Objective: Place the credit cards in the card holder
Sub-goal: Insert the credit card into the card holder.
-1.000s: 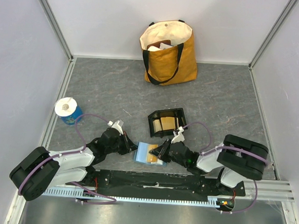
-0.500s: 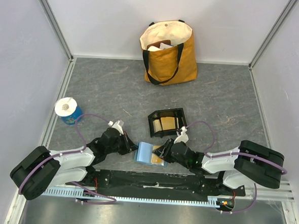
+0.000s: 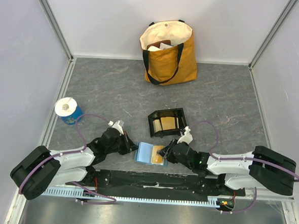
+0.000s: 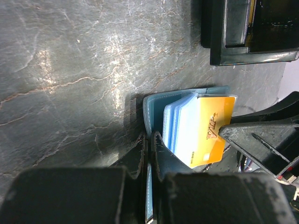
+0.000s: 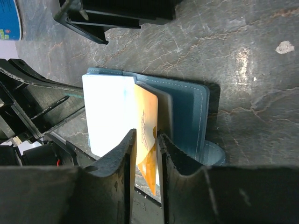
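The teal-blue card holder (image 3: 148, 153) lies open on the grey floor between my arms. My left gripper (image 3: 135, 150) is shut on its left flap, and a teal edge shows between the fingers in the left wrist view (image 4: 151, 140). My right gripper (image 3: 163, 153) is closing on a gold-orange credit card (image 3: 159, 156). In the right wrist view (image 5: 146, 135) the card (image 5: 145, 116) stands between the pale blue sleeves of the holder (image 5: 187, 112). The left wrist view shows the card (image 4: 212, 130) partly inside the holder (image 4: 156, 105). More tan cards (image 3: 164, 124) sit in the black tray.
The black tray (image 3: 178, 115) stands just behind the card holder. A yellow tote bag (image 3: 168, 55) leans against the back wall. A blue cup with a white roll (image 3: 68, 109) stands at the left. Walls close in three sides.
My right gripper has slid right with the gold card, and the right arm has stretched out. My left gripper has held still on the flap.
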Controlling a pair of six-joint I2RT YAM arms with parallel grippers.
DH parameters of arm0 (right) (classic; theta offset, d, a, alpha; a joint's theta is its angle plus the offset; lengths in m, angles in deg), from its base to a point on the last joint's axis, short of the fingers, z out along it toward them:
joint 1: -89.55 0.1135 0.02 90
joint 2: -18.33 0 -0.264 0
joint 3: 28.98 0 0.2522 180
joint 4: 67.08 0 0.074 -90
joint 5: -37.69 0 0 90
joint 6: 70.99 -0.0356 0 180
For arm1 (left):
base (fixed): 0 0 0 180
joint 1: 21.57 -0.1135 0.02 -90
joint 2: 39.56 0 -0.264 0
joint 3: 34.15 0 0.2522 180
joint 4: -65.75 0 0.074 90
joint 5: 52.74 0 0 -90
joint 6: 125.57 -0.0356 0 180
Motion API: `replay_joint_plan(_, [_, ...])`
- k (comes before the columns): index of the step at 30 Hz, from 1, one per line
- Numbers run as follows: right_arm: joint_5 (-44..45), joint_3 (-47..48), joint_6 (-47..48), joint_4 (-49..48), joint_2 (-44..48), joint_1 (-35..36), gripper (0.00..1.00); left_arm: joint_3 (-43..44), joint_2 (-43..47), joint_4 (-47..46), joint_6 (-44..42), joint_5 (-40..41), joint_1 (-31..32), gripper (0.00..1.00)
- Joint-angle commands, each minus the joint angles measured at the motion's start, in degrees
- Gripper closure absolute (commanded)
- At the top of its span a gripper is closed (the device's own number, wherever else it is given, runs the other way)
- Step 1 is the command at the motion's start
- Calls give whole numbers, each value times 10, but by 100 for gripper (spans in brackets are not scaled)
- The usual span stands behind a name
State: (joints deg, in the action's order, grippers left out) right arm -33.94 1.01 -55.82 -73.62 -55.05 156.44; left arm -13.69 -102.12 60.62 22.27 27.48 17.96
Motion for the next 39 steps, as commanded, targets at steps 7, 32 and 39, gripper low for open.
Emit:
replay_joint_plan(7, [-6,-2,20,-51,-24,2,87,-6,-16,43,-8,2,4,98])
replay_joint_plan(32, [12,-41,-47,-200,-78,6,100,-12,-12,44,3,6,5,98])
replay_joint_plan(39, [-3,-38,-65,-212,-110,12,100,-12,-12,44,3,6,5,98])
